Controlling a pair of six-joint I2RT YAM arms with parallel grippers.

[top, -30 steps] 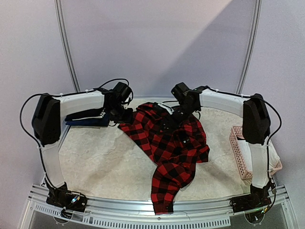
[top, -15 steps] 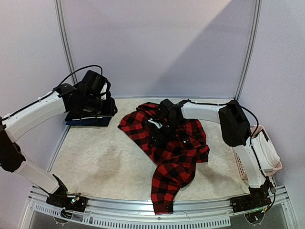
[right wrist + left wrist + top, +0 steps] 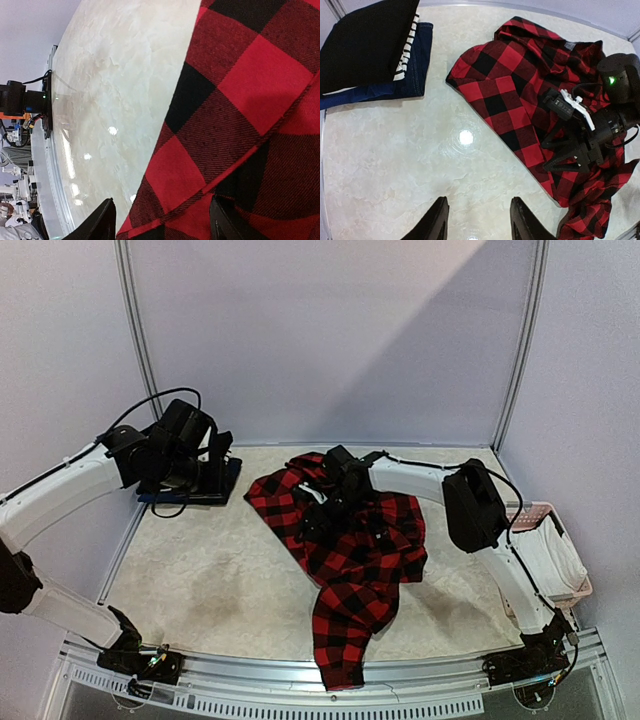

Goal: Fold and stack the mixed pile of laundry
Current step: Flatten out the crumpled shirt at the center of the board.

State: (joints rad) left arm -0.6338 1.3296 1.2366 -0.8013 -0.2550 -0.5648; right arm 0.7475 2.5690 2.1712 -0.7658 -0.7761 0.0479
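The red-and-black plaid flannel shirt (image 3: 360, 540) lies crumpled and spread mid-table, one sleeve trailing toward the front edge. In the left wrist view the shirt (image 3: 510, 90) fills the upper right. My right gripper (image 3: 318, 525) is low over the shirt's left edge, and the right wrist view shows its open jaws (image 3: 162, 220) straddling the plaid cloth (image 3: 240, 100). Whether the fingers touch the cloth cannot be told. My left gripper (image 3: 213, 475) hangs raised by the folded navy and black clothes (image 3: 190, 495). Its jaws (image 3: 479, 220) are open and empty above bare table. The folded stack (image 3: 370, 50) sits top left.
A pink slatted basket (image 3: 500, 550) holding white cloth (image 3: 555, 550) stands at the table's right edge. The pale marbled tabletop (image 3: 200, 570) shows bare at front left. Grey walls close off the back and sides.
My left arm has lifted away from the shirt's left corner to beside the folded stack. My right gripper moved left and down across the shirt, which shifted slightly left.
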